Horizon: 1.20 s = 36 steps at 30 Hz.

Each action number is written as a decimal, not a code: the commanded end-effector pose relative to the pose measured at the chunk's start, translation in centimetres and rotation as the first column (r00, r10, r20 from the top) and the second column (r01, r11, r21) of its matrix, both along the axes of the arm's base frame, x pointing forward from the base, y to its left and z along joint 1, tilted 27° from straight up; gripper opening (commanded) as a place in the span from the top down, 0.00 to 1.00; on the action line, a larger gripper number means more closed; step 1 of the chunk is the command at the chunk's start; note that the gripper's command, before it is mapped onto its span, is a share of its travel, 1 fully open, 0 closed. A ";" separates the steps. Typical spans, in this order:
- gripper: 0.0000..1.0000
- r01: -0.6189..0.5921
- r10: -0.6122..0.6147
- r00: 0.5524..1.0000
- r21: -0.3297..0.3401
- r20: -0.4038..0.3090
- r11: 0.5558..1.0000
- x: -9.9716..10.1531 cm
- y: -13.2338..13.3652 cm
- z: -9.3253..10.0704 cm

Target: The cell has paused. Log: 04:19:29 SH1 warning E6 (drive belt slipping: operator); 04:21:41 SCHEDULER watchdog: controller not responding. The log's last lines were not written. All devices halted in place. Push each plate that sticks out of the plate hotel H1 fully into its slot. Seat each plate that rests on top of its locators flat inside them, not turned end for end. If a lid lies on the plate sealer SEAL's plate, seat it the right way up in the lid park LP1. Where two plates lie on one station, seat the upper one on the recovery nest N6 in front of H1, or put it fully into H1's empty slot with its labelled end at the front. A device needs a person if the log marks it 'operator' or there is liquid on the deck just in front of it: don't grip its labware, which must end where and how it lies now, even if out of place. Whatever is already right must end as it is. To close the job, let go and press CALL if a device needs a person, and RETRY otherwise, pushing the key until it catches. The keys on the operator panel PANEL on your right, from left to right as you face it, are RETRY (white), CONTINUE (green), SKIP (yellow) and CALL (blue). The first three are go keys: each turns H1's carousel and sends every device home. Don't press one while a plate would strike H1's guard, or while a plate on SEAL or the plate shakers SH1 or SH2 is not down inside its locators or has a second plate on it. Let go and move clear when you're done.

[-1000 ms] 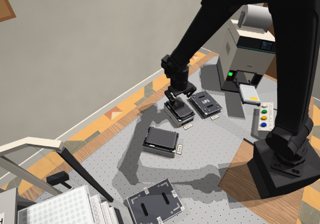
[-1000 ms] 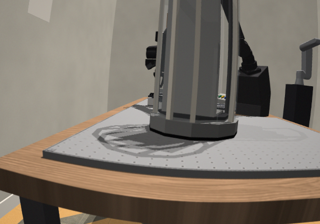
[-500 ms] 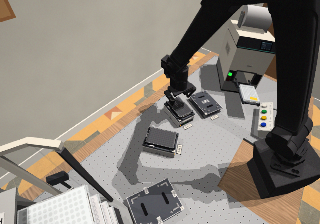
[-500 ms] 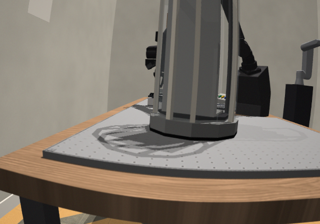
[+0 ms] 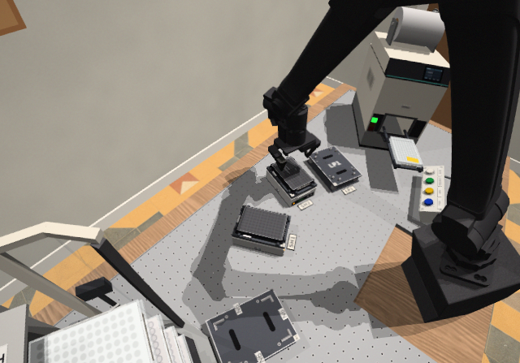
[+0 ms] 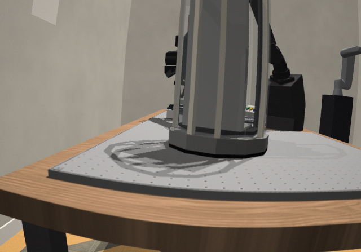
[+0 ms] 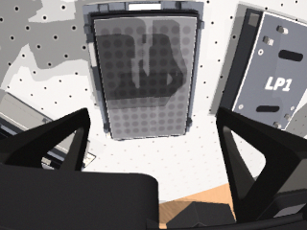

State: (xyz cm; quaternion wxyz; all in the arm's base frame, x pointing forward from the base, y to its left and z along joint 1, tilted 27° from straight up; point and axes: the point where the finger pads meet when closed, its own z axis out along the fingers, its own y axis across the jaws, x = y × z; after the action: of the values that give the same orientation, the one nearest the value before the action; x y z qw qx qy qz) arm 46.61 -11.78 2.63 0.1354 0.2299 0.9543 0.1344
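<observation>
My gripper (image 5: 293, 159) is open and empty. It hangs a little above the dark plate (image 5: 295, 177) on shaker SH2 (image 5: 289, 192). In the wrist view the plate (image 7: 144, 77) lies lengthwise inside its dark frame, and my gripper's (image 7: 153, 148) fingers stand wide on either side, below it. Shaker SH1 (image 5: 260, 229) carries another dark plate, which looks slightly askew. The lid park LP1 (image 5: 335, 170) is bare, as the wrist view (image 7: 275, 77) also shows. A white plate with a yellow end (image 5: 405, 153) lies on the sealer SEAL (image 5: 399, 86). The nest N6 (image 5: 252, 330) is bare.
The operator panel (image 5: 430, 186) with its white, green, yellow and blue keys lies right of LP1, beside my arm's base (image 5: 461, 262). The plate hotel H1 (image 6: 221, 69) stands at the near left; white plates (image 5: 92, 338) show at its front. Its tower hides most of the deck in the exterior view.
</observation>
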 end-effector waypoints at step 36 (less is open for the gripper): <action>0.00 0.001 0.001 0.998 -0.030 0.062 1.000 -2.2 -4.0 10.9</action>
State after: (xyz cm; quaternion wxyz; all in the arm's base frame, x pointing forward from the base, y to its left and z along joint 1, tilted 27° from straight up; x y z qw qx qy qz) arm 43.09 -14.28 10.29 0.1368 0.2327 0.9536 0.1334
